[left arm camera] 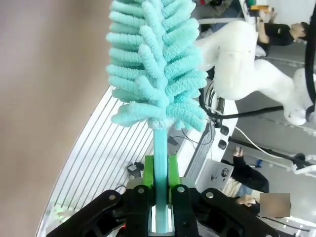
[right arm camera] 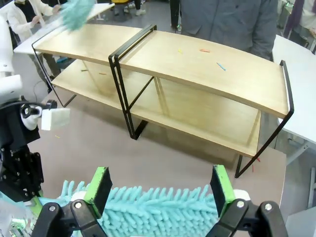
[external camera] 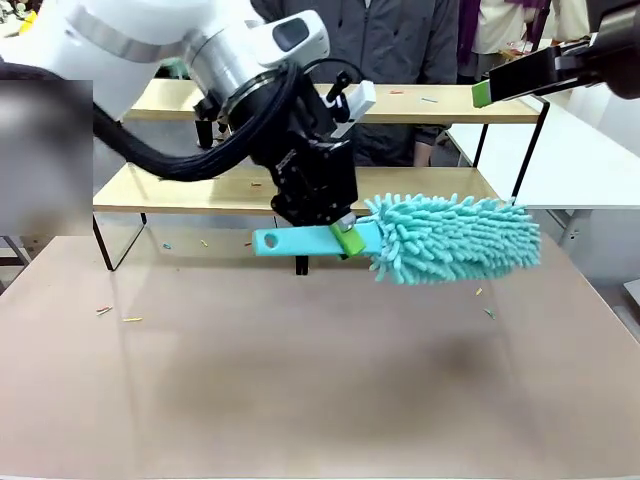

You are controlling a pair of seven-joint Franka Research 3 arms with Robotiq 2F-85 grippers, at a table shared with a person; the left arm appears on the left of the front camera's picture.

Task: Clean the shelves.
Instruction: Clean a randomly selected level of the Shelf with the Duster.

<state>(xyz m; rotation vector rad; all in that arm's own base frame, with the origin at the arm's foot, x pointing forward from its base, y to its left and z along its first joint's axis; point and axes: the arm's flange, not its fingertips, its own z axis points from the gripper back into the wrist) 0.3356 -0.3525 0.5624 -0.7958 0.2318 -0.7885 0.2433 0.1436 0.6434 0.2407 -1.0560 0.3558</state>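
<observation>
Before the shelves (external camera: 440, 185), left fingers (left arm camera: 147, 173) clamp the duster (external camera: 450, 238).

Looks like fluffy chenille cloth at the duster (external camera: 455, 238), smooth plastic at its handle (external camera: 300, 241); behind the duster, matt wooden shelves (right arm camera: 197, 64), black metal frame (right arm camera: 120, 84).

A: What furniture stands around?
B: A brown table (external camera: 300, 400) up front; a white table (external camera: 575, 165) beyond its far right corner.
A: The floor (right arm camera: 148, 15)?
B: Grey, under even light.
</observation>
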